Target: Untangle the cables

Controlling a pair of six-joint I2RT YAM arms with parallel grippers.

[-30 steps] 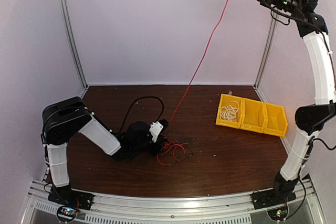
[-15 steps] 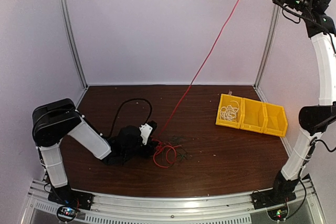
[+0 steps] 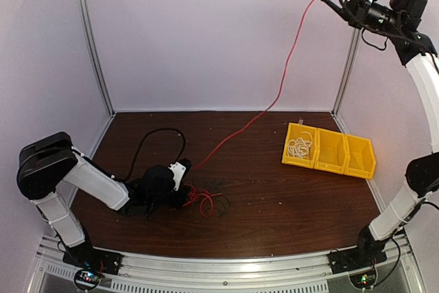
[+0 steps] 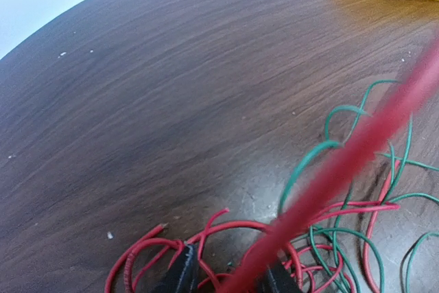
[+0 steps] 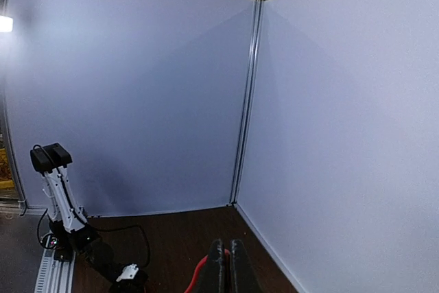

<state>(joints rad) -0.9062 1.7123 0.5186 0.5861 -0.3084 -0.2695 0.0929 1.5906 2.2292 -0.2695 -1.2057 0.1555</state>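
Right jaws, raised high, are clamped on the end of the one red cable (image 4: 343,162). I see the left jaws apart on the tabletop (image 3: 288,204), with that strand between them over the tangle with one green cable (image 4: 328,145). One white cable (image 3: 300,147) lies in the three-compartment yellow bin (image 3: 357,159).

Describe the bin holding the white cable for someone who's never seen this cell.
On the dark wooden table, three yellow bins sit in a row on its right side. It is the leftmost bin, the only one with a white cable coiled inside.
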